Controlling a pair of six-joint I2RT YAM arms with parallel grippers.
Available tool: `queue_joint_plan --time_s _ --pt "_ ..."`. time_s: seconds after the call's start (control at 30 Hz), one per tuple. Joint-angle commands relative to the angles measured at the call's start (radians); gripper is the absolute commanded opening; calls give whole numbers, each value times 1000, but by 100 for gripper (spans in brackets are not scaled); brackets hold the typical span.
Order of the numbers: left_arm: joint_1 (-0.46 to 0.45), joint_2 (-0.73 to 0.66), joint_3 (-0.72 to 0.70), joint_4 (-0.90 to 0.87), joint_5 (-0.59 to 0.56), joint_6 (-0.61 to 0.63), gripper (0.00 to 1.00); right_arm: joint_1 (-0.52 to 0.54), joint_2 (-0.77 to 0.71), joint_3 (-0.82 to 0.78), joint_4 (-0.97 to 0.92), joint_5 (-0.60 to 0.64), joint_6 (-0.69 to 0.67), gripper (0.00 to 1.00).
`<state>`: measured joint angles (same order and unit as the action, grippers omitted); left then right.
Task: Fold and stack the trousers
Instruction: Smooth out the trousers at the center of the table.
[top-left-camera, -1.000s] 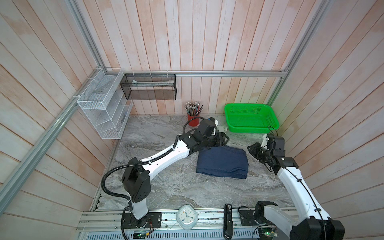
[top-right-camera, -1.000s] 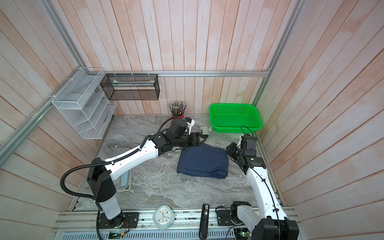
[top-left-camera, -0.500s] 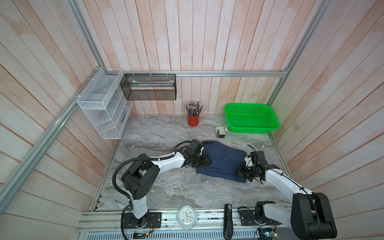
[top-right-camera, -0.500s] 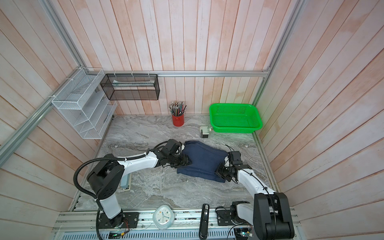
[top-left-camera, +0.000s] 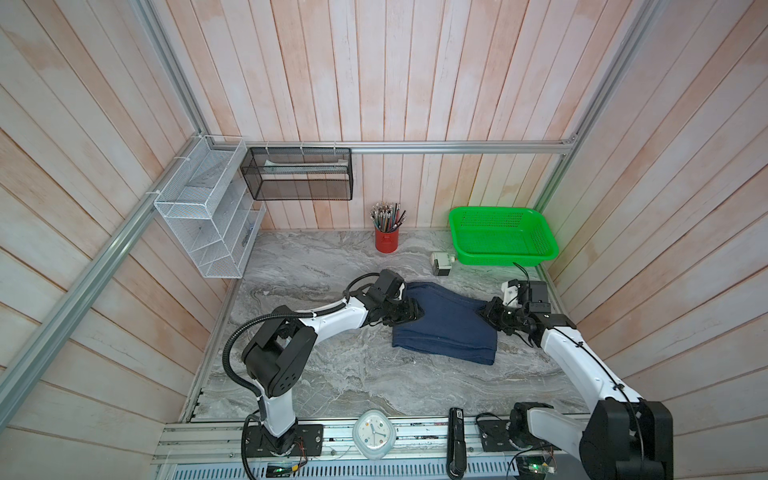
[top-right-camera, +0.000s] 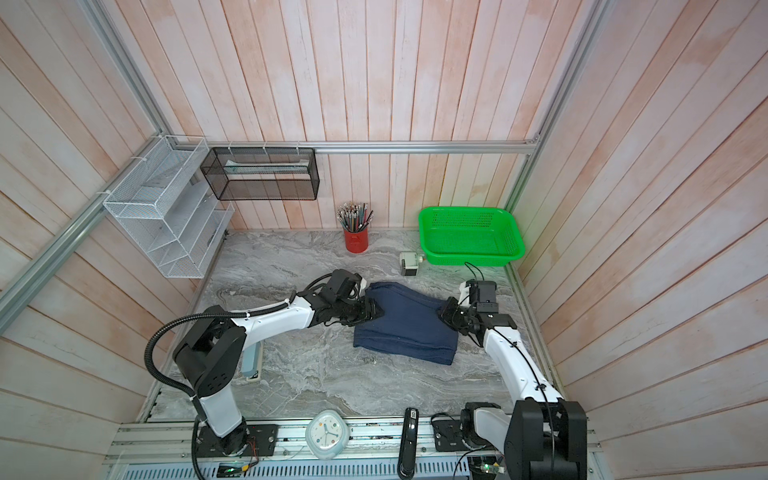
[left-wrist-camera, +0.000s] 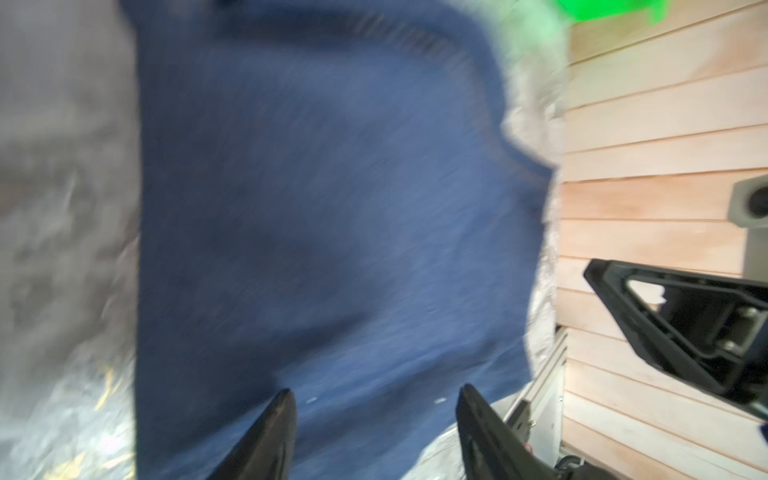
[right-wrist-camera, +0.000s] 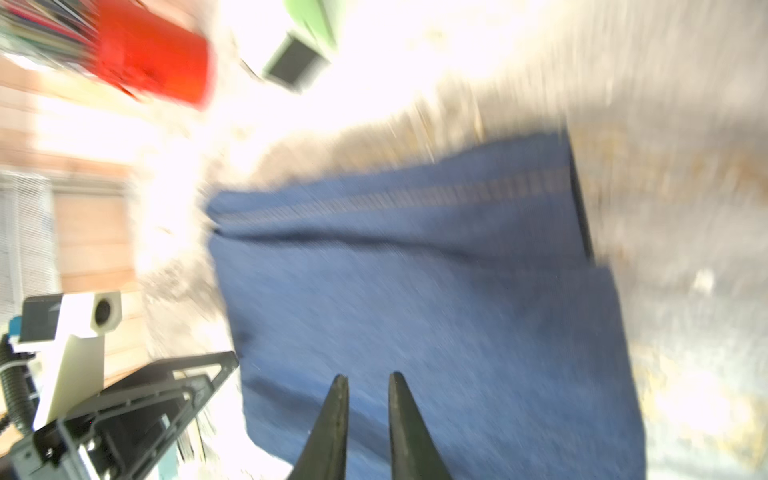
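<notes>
grey marbled bench (top-left-camera: 316, 374) in a plank-walled cell, seen in both top views. change noted: a second ago the left arm was stretched to the far side near the green basket (top-left-camera: 500, 237) and the right arm stood raised at the right. both have since come down to the bundle. the left gripper (top-left-camera: 410, 313) now sits at the left edge of the trousers (top-left-camera: 446, 328) and the right gripper (top-left-camera: 489, 311) at their right edge. the trousers lie folded, right of centre on the bench. the tidy rectangle of a second ago is disturbed: the far edge now humps up and the far right corner is drawn toward the right gripper. judged, the fold is being squared or re-gripped, not finished, and no stack is in evidence. visibility: the left wrist view shows the left gripper spread wide over the denim, nothing clamped. the right wrist view shows jaws nearly together with a thin gap, and whether a layer is nipped there cannot be told. both wrist views are motion-blurred. the waistband patch is not visible, and the layers inside the fold are hidden.
</notes>
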<state>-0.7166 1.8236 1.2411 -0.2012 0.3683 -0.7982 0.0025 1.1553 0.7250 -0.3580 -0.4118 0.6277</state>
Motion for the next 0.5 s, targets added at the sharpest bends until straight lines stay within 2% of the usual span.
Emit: queue_joint_plan --time_s 0.0,0.23,0.47 --pt "37 55 103 -12 -15 49 65 -24 61 5 35 39 0 18" --pt "82 275 291 -38 38 81 65 -65 238 -17 126 8 -11 7" --pt "140 361 295 -51 52 113 62 -116 317 -73 146 82 -27 6"
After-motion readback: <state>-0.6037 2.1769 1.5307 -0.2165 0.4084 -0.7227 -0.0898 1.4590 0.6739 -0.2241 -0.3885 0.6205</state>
